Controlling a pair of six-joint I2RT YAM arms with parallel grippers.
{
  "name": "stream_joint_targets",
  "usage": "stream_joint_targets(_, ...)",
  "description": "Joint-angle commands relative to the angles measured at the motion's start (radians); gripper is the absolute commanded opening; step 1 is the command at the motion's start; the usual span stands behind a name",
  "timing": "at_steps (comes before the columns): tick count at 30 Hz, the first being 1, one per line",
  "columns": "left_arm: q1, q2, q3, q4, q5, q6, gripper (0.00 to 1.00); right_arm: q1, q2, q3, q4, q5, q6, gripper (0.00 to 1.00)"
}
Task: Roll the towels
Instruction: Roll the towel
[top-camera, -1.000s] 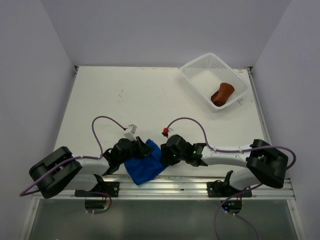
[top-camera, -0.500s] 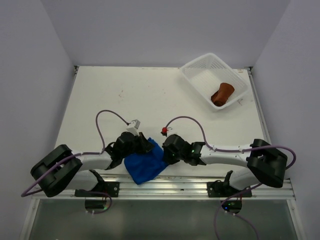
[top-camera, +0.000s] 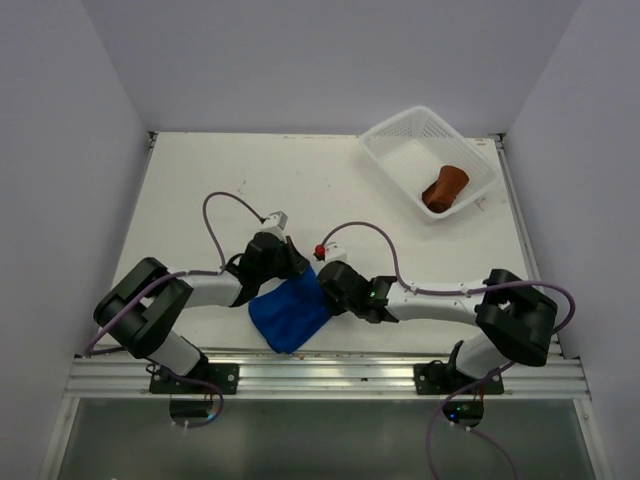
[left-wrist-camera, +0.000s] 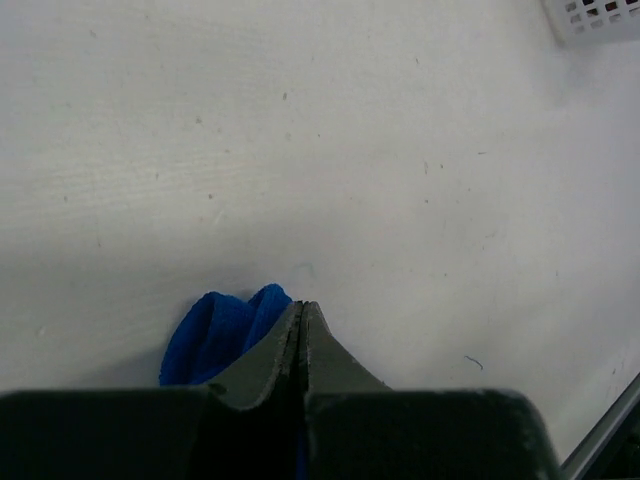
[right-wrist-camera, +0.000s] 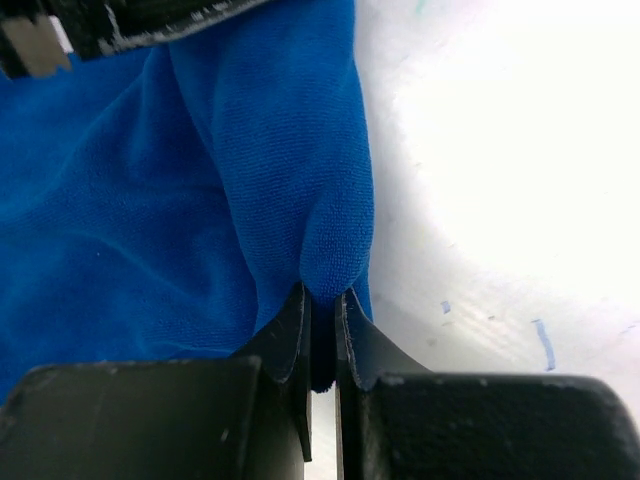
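The blue towel (top-camera: 290, 312) lies rumpled on the table near its front edge, between the two arms. My left gripper (top-camera: 297, 270) is at the towel's far left corner. In the left wrist view its jaws (left-wrist-camera: 301, 305) are pressed together with a sliver of blue between them, and the blue towel (left-wrist-camera: 215, 335) bunches just to their left. My right gripper (top-camera: 322, 283) is at the far right corner, and its jaws (right-wrist-camera: 322, 295) pinch a raised fold of the blue towel (right-wrist-camera: 270, 170). The rust-brown towel (top-camera: 445, 187) sits rolled in the basket.
A white mesh basket (top-camera: 396, 122) stands at the back right of the white table (top-camera: 220, 190); its corner shows in the left wrist view (left-wrist-camera: 595, 15). A metal rail runs along the table's near edge (top-camera: 330, 372). Purple cables loop above both wrists.
Both arms have moved away from the near edge, dragging the blue towel farther onto the table. The right gripper has closed on a fold of it.
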Motion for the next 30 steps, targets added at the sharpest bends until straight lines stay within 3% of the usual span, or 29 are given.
stream_joint_targets(1, 0.043, 0.009, 0.077, -0.015, -0.039, 0.068, 0.04, -0.023, -0.003, 0.038, 0.008, 0.120, -0.082, 0.00)
stream_joint_targets(9, 0.074, -0.069, 0.183, -0.145, -0.010, 0.096, 0.12, -0.024, -0.006, 0.023, -0.048, 0.168, -0.223, 0.00)
stream_joint_targets(14, 0.074, -0.103, 0.148, -0.136, 0.050, 0.061, 0.12, -0.010, -0.021, -0.011, -0.038, 0.162, -0.254, 0.00)
stream_joint_targets(20, 0.073, -0.126, 0.098, -0.082, 0.125, -0.017, 0.08, 0.107, 0.045, 0.079, -0.126, 0.349, -0.246, 0.00)
stream_joint_targets(30, 0.022, -0.170, 0.087, -0.124, 0.105, -0.080, 0.08, 0.268, 0.256, 0.250, -0.315, 0.628, -0.168, 0.00)
